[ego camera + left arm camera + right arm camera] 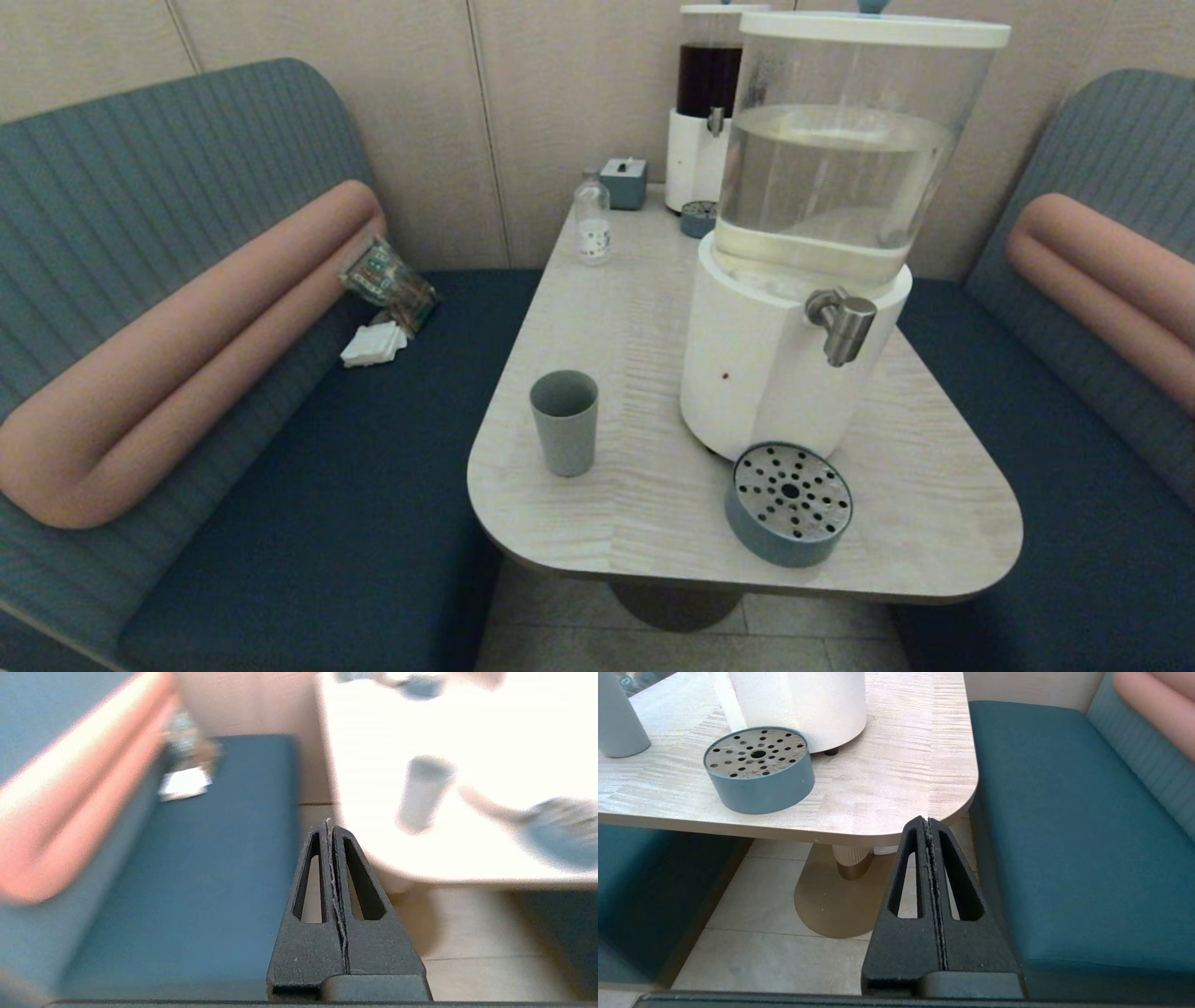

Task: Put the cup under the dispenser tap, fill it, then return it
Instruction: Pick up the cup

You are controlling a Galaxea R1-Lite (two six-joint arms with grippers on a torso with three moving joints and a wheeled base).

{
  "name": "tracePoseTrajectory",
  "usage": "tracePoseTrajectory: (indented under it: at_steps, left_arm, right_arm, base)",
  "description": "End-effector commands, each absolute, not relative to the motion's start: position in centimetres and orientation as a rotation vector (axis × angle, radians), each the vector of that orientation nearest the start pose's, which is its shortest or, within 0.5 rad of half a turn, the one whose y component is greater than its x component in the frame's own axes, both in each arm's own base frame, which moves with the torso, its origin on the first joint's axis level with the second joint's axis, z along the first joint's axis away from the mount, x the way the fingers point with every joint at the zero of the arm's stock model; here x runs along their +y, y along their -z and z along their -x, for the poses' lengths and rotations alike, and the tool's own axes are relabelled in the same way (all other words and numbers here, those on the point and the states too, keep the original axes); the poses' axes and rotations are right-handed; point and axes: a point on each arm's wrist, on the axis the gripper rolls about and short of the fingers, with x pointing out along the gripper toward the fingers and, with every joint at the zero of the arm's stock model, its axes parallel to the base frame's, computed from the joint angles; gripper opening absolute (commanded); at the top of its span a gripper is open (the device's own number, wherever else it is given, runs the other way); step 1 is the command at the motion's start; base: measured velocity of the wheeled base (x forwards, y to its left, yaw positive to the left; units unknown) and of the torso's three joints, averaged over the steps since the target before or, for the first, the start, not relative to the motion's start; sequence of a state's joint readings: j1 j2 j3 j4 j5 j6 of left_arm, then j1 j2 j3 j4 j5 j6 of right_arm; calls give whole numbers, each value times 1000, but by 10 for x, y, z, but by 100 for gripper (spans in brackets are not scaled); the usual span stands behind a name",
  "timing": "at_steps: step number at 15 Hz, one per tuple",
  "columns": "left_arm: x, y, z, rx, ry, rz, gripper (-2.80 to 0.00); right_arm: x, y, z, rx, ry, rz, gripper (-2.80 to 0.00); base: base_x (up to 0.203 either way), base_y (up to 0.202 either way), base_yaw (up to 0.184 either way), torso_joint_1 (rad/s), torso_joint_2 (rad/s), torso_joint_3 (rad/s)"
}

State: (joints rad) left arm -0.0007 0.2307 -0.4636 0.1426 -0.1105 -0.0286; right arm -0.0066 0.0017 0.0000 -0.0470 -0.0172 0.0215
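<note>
Left end effector (330, 828) fingers pressed together, empty, low off counter (653, 532) edge; right end effector (928, 826) same, parked.
Advice: open wide, approach cup (565, 422) from side, grip mid-body, keep upright.
Cup: matte grey-green, tapered, upright, well apart from dispenser tap (843, 324), left of drip tray (790, 504).

This looks like a café or restaurant booth. Two padded teal benches (308, 523) with ribbed backs and salmon bolster cushions (187, 345) face each other across a pale wood-grain tabletop (644, 308) on a single pedestal, set against a panelled wall. On it stand self-serve drink dispensers (803, 243) with drip trays (789, 504), and a small tissue box (624, 182). The floor is tiled.
</note>
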Motion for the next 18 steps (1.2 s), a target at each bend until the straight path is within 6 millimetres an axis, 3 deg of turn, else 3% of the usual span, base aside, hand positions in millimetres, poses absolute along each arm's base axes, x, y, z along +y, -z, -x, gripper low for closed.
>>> tracePoseTrajectory:
  at_steps: [1,2,4,10,11,18]
  left_arm:
    - [-7,-236,6,-1,327,82,-280]
    - [-10,-245,1,1,495,102,-280]
    - [-14,-247,-21,20,666,105,-280]
    - [-22,-191,-103,-26,897,14,-280]
    - [-22,-185,-112,-31,910,8,0]
    - [-24,-162,-149,-1,925,-32,0]
  right_arm:
    - [0,-76,22,-32,23,-22,-280]
    - [0,-77,22,-32,24,-21,-280]
    - [0,-77,22,-32,23,-22,-280]
    - [0,-77,22,-32,24,-22,-280]
    - [0,-77,22,-32,24,-22,-280]
    - [0,-77,22,-32,23,-22,-280]
  base:
    - [0,0,0,0,0,0]
    - [0,0,0,0,0,0]
    - [0,0,0,0,0,0]
    - [0,0,0,0,0,0]
    - [0,0,0,0,0,0]
    - [0,0,0,0,0,0]
